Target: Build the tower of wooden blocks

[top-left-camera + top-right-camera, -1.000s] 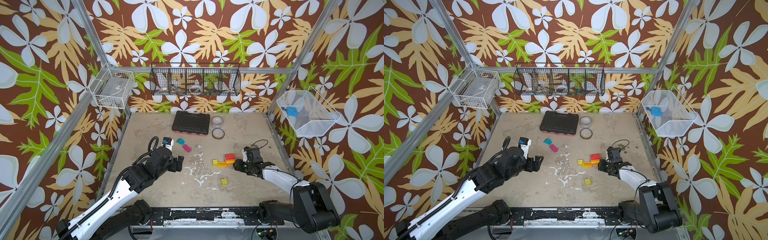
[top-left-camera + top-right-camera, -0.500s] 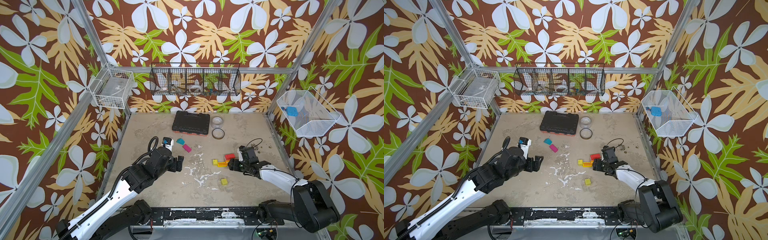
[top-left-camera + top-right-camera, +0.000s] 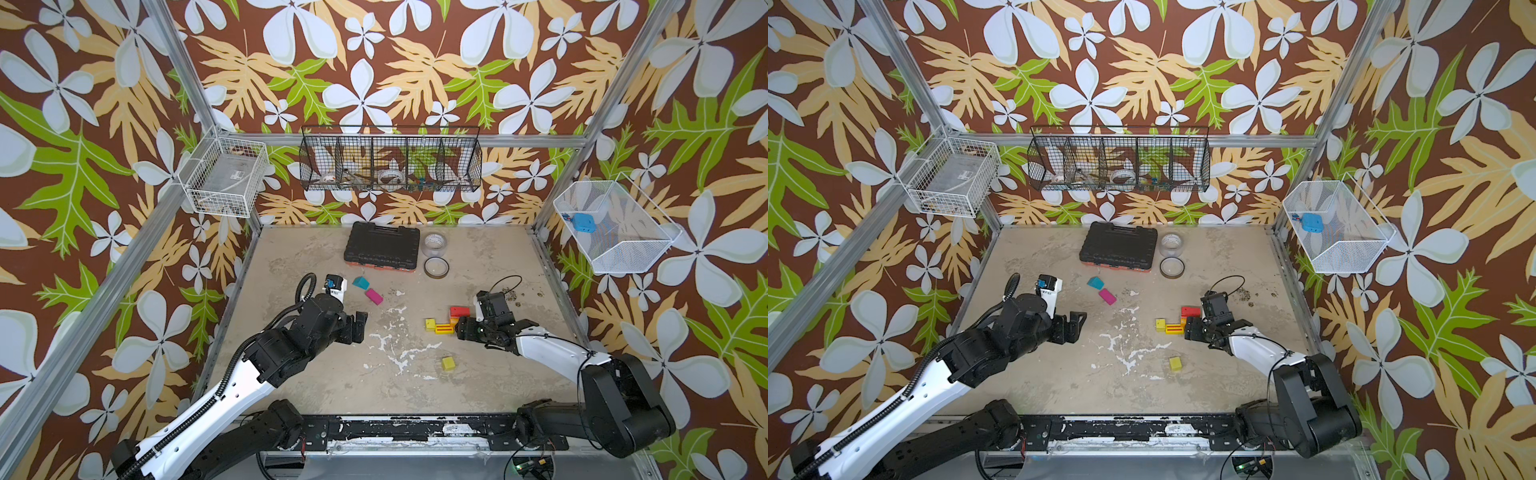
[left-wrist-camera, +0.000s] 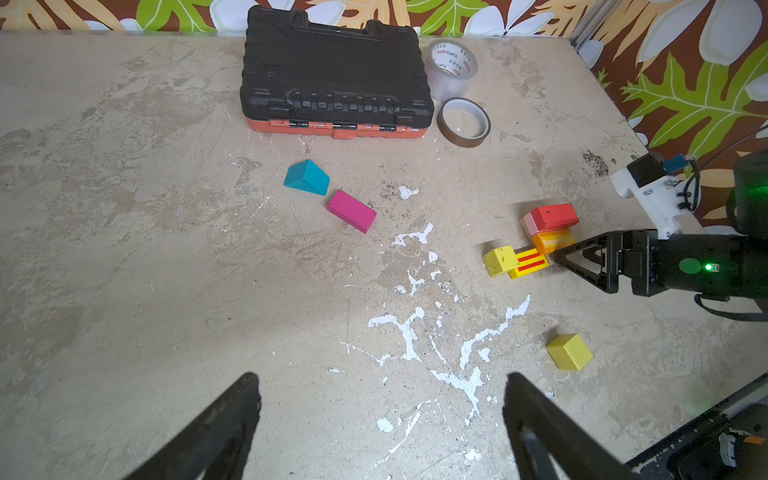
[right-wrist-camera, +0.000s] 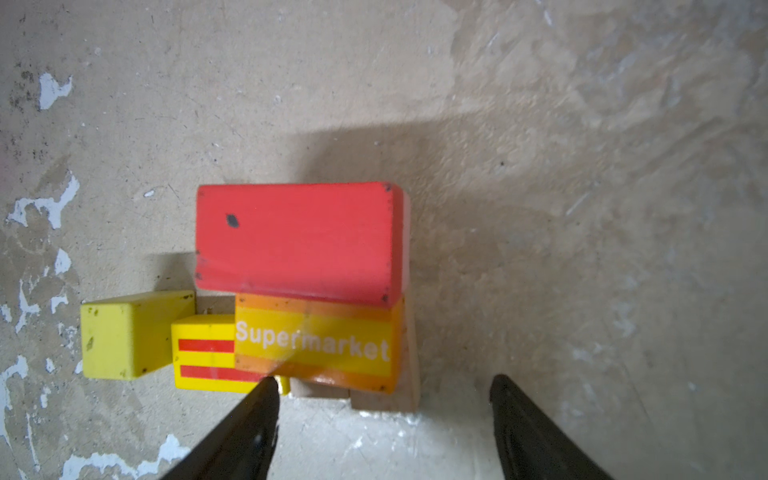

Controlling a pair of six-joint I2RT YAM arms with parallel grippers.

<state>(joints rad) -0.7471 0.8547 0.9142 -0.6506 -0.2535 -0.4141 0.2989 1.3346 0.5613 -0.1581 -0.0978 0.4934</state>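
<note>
Hovering just beside the low tower (image 5: 299, 241), the right claw (image 5: 384, 382) is gaping open and empty; the left claw (image 4: 382, 377) is hanging wide open, well apart, above the worktop (image 4: 124, 291).

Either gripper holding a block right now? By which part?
Nothing held. Left gripper open and empty; right gripper open, nothing between its jaws, tips just short of the Supermarket block.

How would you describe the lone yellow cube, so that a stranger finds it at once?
Start at the black tool case at the back of the table and come toward the front edge, past the block cluster. The yellow cube sits alone there; its twin sits beside a striped brick.
</note>
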